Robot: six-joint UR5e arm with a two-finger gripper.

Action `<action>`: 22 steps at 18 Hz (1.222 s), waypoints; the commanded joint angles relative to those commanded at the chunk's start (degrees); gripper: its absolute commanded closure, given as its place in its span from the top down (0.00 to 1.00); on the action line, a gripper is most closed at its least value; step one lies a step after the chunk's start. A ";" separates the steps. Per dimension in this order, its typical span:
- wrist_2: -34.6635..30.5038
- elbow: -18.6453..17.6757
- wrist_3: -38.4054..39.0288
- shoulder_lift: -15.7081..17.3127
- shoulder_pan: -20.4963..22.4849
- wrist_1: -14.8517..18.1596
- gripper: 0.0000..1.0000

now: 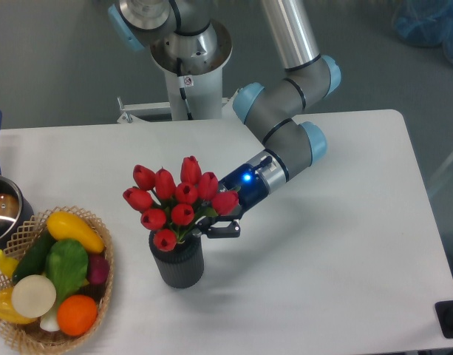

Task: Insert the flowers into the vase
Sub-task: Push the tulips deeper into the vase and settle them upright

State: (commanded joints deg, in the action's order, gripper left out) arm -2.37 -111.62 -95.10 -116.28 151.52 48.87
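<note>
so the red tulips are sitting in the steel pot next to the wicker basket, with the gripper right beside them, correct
Not the steel pot. The fixed camera view shows the red tulips at the mouth of the dark grey ribbed vase, right of the wicker basket. The gripper is indeed right there, holding them.

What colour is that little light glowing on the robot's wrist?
Blue. The light shows on the dark wrist just behind the gripper, in the fixed camera view.

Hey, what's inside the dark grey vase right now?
The red tulips are at the vase's mouth, heads and leaves bunched above its rim. Their stems and the vase's inside are hidden by the blooms. The claw holds them, partly covered.
</note>
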 joint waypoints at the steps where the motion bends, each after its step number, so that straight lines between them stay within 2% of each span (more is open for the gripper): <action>1: 0.00 0.00 -0.17 0.00 0.00 0.00 0.19; 8: 0.00 0.00 -0.88 -0.35 0.00 0.00 0.24; 10: 0.00 0.00 -0.88 -0.35 0.09 0.00 0.30; 18: 0.00 -0.35 -0.88 0.00 0.35 0.09 0.38; 22: 0.00 -0.26 -0.88 0.09 0.44 0.00 0.49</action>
State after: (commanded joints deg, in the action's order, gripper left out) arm -2.37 -111.88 -95.98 -116.19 151.96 48.87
